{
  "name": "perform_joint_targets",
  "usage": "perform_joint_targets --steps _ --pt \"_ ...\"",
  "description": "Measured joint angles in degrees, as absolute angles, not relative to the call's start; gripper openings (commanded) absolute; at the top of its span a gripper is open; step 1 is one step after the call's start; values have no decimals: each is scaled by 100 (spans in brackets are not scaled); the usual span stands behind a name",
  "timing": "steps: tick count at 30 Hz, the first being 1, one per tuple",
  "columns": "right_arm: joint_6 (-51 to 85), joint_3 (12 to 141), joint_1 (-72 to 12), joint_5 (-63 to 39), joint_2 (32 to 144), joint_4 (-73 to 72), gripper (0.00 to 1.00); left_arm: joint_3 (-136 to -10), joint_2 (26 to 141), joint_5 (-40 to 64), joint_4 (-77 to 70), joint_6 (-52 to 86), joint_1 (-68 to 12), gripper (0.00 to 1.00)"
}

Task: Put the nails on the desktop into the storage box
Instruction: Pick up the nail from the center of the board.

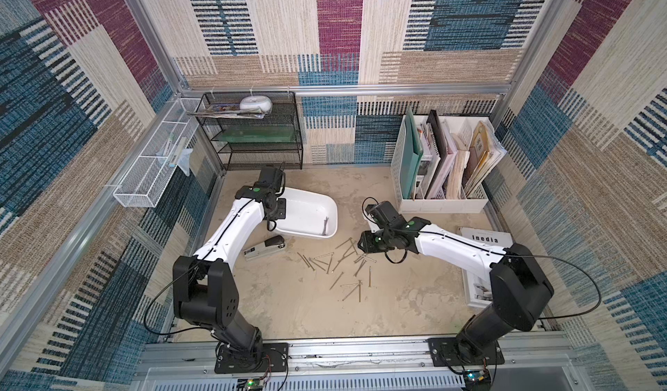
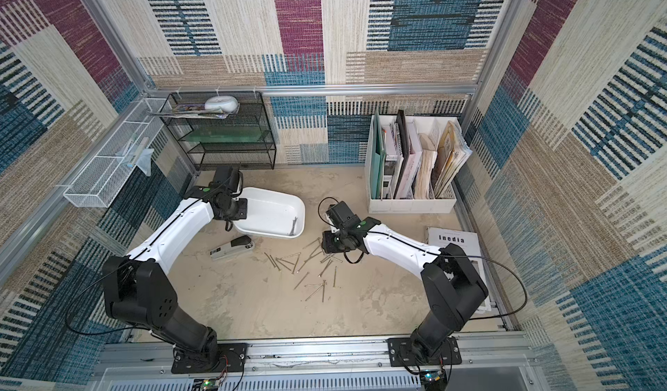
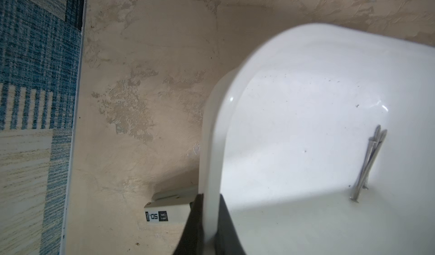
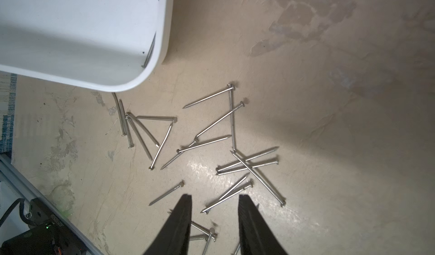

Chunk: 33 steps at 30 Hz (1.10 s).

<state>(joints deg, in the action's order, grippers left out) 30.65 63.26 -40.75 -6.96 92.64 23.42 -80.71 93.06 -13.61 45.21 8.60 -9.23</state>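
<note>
At box's (image 1: 306, 210) 5 o'clock, over nails (image 4: 204, 144) | right jaws half-open, empty: straddle one nail squarely | left jaws pinching box rim: steady it.

Woven wall panels (image 1: 339, 28) in patchwork blue, magenta, cream and tan are enclosing the desktop (image 1: 288, 310) on three sides. An aluminium rail (image 1: 361, 89) is running along the back. A black mesh shelf rack (image 1: 267, 160) is standing rear left, holding a rounded white object (image 1: 255, 103), possibly a dispenser. A white wire basket (image 1: 144, 180) is hanging on the left wall. A white file holder (image 1: 440, 205) is standing rear right, holding folders (image 1: 411, 147).
</note>
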Motion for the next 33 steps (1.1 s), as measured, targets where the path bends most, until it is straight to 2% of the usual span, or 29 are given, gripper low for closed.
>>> perform_joint_targets --steps 5,12,20,33 --pt "2976 6342 -3990 -908 9445 2451 41 -8578 9708 -1352 5072 735 -923 0" --pt "2853 6335 -3931 -1326 9609 2447 42 -10145 10440 -1133 6176 569 -926 0" --pt "2681 6302 -3924 -1251 9568 2722 42 -9480 10191 -1076 6549 497 -928 0" --pt "1621 6213 -4007 -322 9793 2862 43 -8093 9253 -1372 5374 746 -913 0"
